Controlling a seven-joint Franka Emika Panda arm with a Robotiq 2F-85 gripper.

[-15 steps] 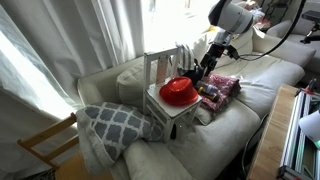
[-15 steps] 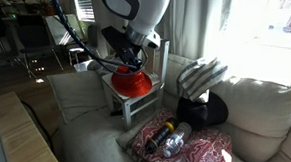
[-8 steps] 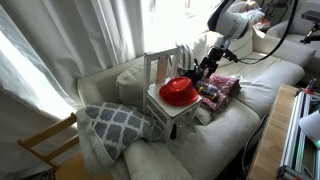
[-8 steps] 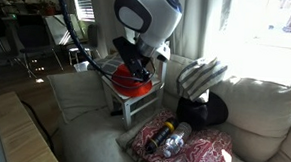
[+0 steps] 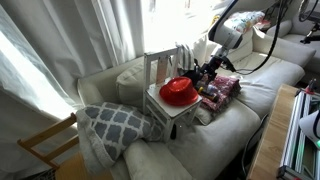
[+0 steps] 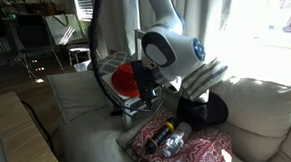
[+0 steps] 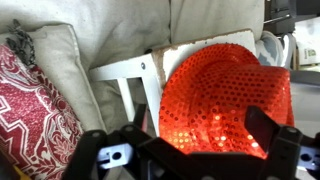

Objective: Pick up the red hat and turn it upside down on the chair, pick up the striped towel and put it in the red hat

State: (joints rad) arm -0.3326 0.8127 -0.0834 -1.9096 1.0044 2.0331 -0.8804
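The red hat [image 7: 225, 95] sat crown-up on the chair [image 7: 125, 68], so we judged both the flip and the filling undone. Our wrist view showed the fingers [image 7: 272, 132] spread wide, empty, beside it. It missed the striped towel [image 6: 204, 74], which an exterior view showed on the sofa [image 6: 269, 108] back.

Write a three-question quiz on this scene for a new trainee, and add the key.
1. True or false: the red hat sits on the seat of the white chair.
2. In the wrist view, the tool is: A) open, close to the hat; B) shut on the hat's brim; C) out of view.
3. Fill in: the chair stands on the ____.
Key: 1 true; 2 A; 3 sofa.
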